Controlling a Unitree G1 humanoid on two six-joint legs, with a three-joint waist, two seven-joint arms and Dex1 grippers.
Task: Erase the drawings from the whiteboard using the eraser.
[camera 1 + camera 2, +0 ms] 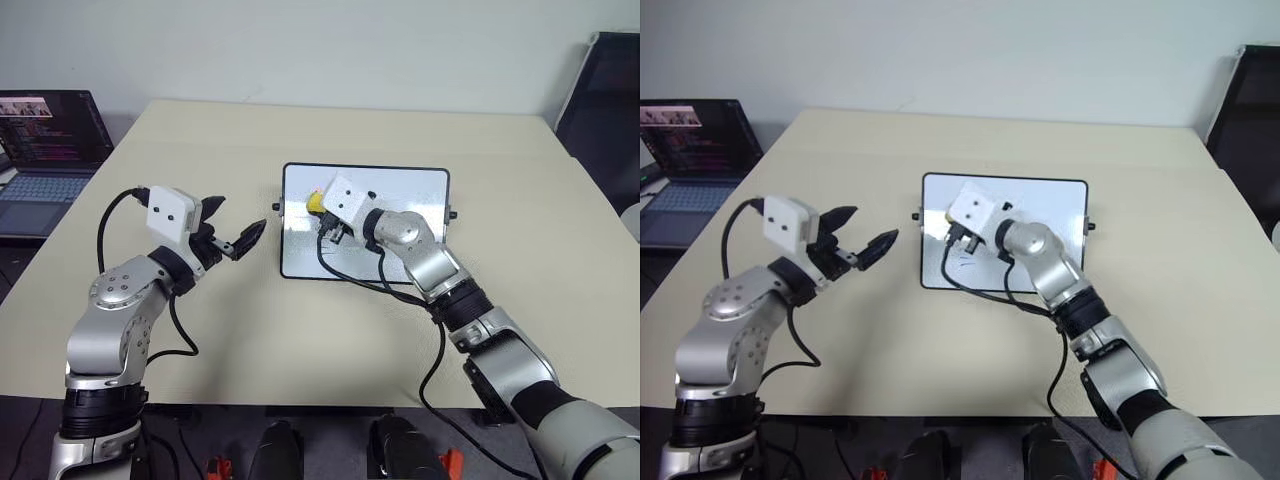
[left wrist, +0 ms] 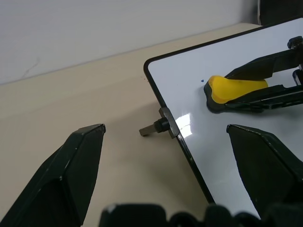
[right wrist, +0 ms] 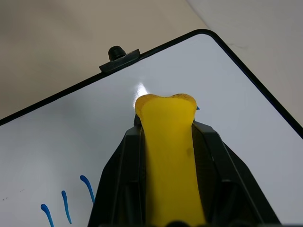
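I see my right gripper point(image 3: 165, 189) pinching the eraser point(image 3: 168, 142) over the board point(image 1: 400, 190), near its left edge, with blue strokes point(image 3: 66, 203) just beside it. My left gripper point(image 1: 232, 232) hangs spread wide just off the board's left edge, beside its side knob point(image 2: 154, 128).

**Two arms out in front**

The left arm is bent, and its left gripper point(image 1: 232, 229) points level toward the right with its two black fingers point(image 2: 75, 175) spread wide apart. The right arm reaches forward and to the left. Its right gripper point(image 3: 165, 142) is squeezed tight on the yellow eraser point(image 3: 166, 156).
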